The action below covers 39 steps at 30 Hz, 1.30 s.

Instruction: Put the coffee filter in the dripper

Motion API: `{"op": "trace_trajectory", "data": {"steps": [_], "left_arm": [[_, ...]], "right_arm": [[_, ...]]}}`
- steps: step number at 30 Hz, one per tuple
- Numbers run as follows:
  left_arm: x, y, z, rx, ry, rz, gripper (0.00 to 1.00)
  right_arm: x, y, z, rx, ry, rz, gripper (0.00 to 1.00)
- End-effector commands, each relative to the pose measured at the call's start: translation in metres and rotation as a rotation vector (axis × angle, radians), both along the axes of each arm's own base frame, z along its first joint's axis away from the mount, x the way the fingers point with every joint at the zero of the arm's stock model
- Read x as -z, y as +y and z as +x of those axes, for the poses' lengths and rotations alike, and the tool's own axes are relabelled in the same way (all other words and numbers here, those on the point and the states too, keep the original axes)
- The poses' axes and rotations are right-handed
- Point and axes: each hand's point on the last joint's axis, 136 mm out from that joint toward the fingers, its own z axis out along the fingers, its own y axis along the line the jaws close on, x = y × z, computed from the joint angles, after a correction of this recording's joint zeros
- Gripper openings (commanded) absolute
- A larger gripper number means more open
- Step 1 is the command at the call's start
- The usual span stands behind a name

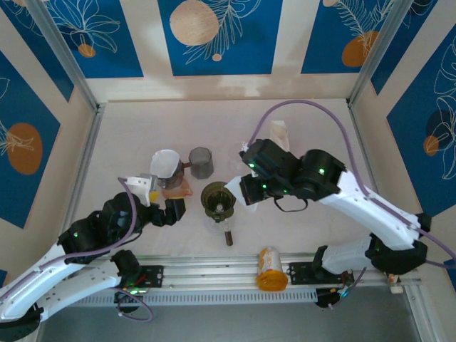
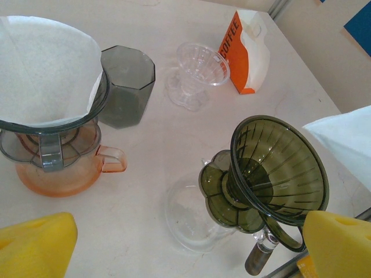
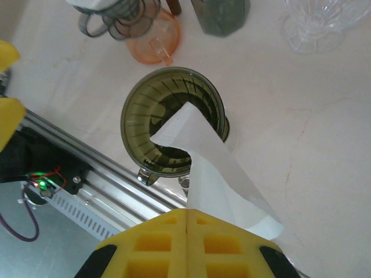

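Filter (image 3: 215, 174) white, tip over green dripper (image 3: 136, 123); right gripper (image 3: 186, 215) clamped on it; left gripper (image 2: 185, 246) apart

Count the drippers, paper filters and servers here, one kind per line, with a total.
Drippers: 3: grey dripper, green dripper, clear dripper
Paper filters: 2: seated filter, held filter in right gripper
Servers: 2: orange server, clear server
Total: 7

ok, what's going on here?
The right gripper is shut on a white paper filter and holds it over the mouth of the green dripper, which sits on a glass server. The filter is not seated yet. The left gripper is open and holds nothing, near a second dripper that already has a filter in it.
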Motion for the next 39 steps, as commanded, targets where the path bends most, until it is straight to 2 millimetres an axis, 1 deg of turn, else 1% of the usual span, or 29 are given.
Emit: {"op": "trace_trajectory", "data": {"steps": [1,3,7,13,16,20,24,30,33,36,39], "left_arm": [[-0.006,-0.003,-0.002,0.014,-0.001,-0.017,1.00],[-0.006,-0.005,-0.002,0.019,0.001,-0.018,1.00],[-0.006,-0.007,-0.003,0.030,0.002,-0.027,1.00],[-0.008,-0.008,-0.004,0.042,-0.003,-0.031,1.00],[-0.007,-0.009,-0.004,0.043,-0.004,-0.032,1.00],[-0.006,-0.010,-0.004,0.049,-0.002,-0.036,1.00],[-0.005,-0.010,-0.005,0.052,0.001,-0.039,1.00],[-0.005,-0.010,-0.006,0.056,0.003,-0.041,1.00],[-0.005,-0.010,-0.006,0.056,0.003,-0.042,1.00],[-0.006,-0.011,-0.006,0.056,0.003,-0.047,1.00],[-0.007,-0.012,-0.006,0.059,0.004,-0.052,1.00]], "right_arm": [[0.012,0.002,-0.005,-0.030,0.069,-0.070,0.00],[0.015,0.010,-0.003,-0.046,0.093,-0.081,0.00],[0.016,0.021,-0.002,-0.070,0.117,-0.099,0.00],[0.014,0.029,0.000,-0.091,0.139,-0.132,0.00],[0.020,0.034,0.002,-0.098,0.157,-0.160,0.00],[0.027,0.047,0.006,-0.122,0.175,-0.175,0.00],[0.036,0.062,0.013,-0.146,0.189,-0.178,0.00],[0.055,0.085,0.015,-0.183,0.236,-0.162,0.00],[0.066,0.090,0.018,-0.183,0.249,-0.167,0.00],[0.076,0.088,0.022,-0.169,0.267,-0.175,0.00],[0.079,0.087,0.025,-0.160,0.258,-0.170,0.00]]}}
